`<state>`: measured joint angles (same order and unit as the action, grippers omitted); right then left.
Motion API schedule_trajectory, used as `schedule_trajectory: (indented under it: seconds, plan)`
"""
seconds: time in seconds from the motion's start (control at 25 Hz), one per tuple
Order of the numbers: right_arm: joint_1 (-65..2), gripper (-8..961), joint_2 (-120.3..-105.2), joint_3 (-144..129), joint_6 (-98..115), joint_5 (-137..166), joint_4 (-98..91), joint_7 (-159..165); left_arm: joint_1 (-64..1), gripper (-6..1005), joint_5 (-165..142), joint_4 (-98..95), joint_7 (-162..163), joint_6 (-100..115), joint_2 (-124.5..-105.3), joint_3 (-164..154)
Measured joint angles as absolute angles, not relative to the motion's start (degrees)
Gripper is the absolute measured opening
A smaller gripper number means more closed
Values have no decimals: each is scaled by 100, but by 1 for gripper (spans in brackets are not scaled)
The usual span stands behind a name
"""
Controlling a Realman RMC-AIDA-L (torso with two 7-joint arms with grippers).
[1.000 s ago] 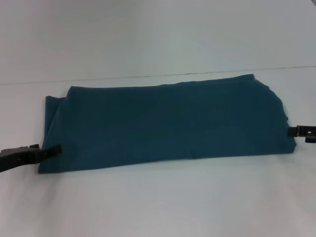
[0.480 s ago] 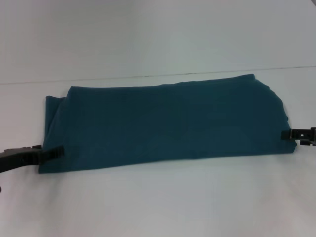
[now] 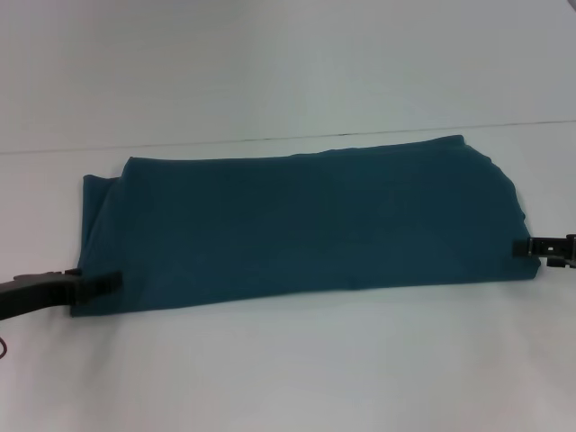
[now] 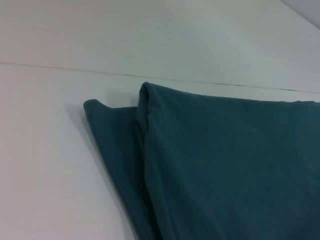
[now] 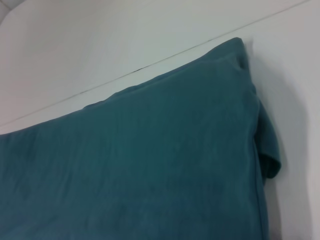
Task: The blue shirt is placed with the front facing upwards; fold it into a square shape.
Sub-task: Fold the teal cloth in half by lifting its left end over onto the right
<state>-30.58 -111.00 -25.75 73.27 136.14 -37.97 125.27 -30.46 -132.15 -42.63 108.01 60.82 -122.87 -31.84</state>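
A: Item 1, blue shirt (image 3: 306, 225): folded to a long band, plain teal side up, lying flat across mid bench (image 3: 297, 369); layered fold at its left end, seen in left wrist view (image 4: 125, 150).

B: Grippers?

A: Left gripper (image 3: 101, 281): at shirt's near-left corner, tip over the cloth edge; fingers' state, can't tell. Right gripper (image 3: 524, 246): at shirt's right end, touching the edge; fingers, can't tell either.

B: Bench?

A: White, w/ a thin dark seam behind the shirt.
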Motion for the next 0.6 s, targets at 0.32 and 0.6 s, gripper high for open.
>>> schedule_trajectory:
  seconds: [0.32, 0.6]
  plan:
    - [-3049, 866, -11107, -2575, 7332, 13614, -3797, 12511, -3032, 618, -13218, -4276, 10801, 6044, -12305, -3258]
    - [-3026, 858, -11108, -2575, 7344, 13605, -3812, 12502, -3038, 601, -13316, -4358, 10829, 6021, -12305, -3323]
